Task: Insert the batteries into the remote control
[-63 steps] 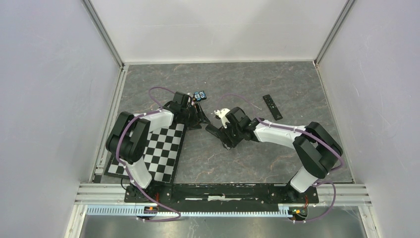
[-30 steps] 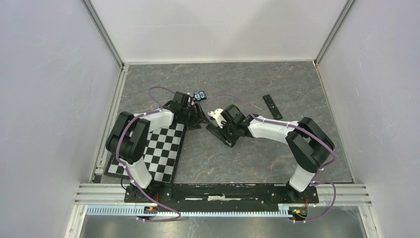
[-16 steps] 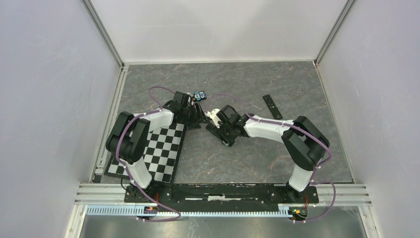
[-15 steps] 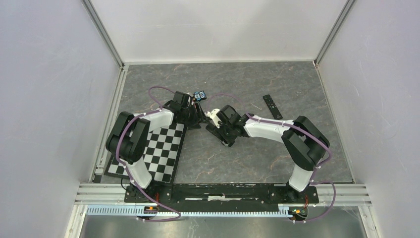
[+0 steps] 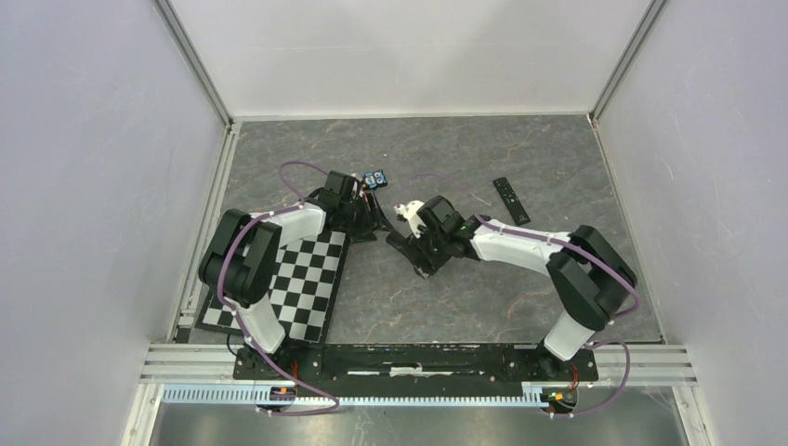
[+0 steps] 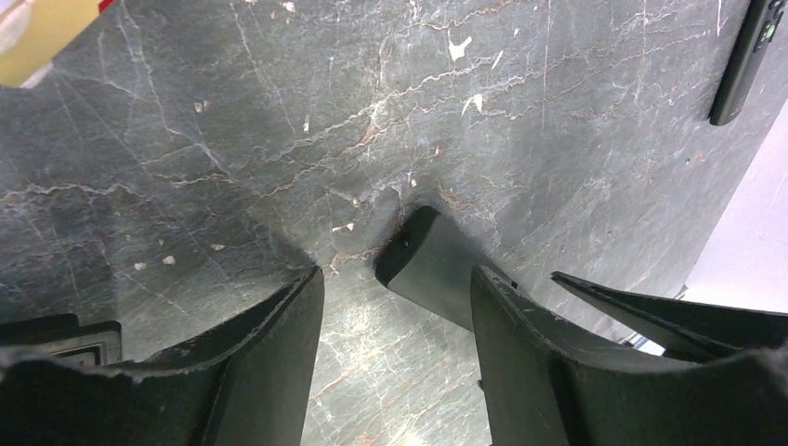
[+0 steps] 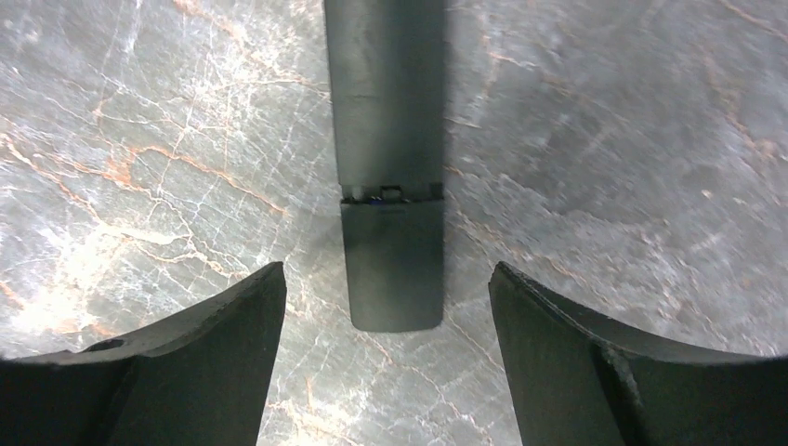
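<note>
A black remote (image 5: pixel 410 253) lies on the grey table between the two arms. In the right wrist view it lies back side up (image 7: pixel 388 111), with the seam of its battery cover (image 7: pixel 390 251) showing. My right gripper (image 7: pixel 386 269) is open above the cover end, with the jaws on either side and not touching. My left gripper (image 6: pixel 398 274) is open just above the table. One rounded end of the remote (image 6: pixel 432 269) lies beside its right finger. In the top view the left gripper (image 5: pixel 376 223) and right gripper (image 5: pixel 420 249) are close together. No loose batteries show.
A second slim black remote (image 5: pixel 510 200) lies at the back right and shows in the left wrist view (image 6: pixel 743 60). A blue-and-black gadget (image 5: pixel 374 179) sits behind the left gripper. A checkerboard (image 5: pixel 288 279) lies at the left. A yellowish object (image 6: pixel 42 32) is at the corner.
My right arm swung left toward the left gripper, then back a little to the right. The left arm and the remote have stayed in place.
</note>
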You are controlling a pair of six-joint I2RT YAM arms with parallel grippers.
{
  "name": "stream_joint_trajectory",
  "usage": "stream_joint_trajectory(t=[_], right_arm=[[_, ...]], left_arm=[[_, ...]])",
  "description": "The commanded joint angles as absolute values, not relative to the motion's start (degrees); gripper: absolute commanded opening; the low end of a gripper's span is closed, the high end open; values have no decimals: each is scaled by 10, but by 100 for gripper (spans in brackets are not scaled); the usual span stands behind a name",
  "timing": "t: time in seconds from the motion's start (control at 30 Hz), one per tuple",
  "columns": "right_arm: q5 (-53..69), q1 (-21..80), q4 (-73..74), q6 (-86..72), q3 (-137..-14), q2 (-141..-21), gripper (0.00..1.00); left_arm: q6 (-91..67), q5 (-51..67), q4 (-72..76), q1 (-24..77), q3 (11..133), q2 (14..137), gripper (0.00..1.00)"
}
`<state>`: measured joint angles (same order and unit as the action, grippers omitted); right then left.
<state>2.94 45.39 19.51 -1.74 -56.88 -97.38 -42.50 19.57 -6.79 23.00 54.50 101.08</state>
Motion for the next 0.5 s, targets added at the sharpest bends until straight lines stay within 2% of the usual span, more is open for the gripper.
stream_joint_trajectory(t=[0.0,0.17,0.37,0.47], right_arm=[[45,425,132,-81,-531,-901,85],[45,406,74,-139,-473,-852,83],[54,403,69,-151,-476,-886,62],[55,403,63,-154,-482,-903,55]], left_arm=[[-397,197,-73,231,553,1010,67],[-397,204,-67,231,552,1014,68],[-400,219,-61,231,552,1023,67],[-400,223,-61,232,553,1026,65]])
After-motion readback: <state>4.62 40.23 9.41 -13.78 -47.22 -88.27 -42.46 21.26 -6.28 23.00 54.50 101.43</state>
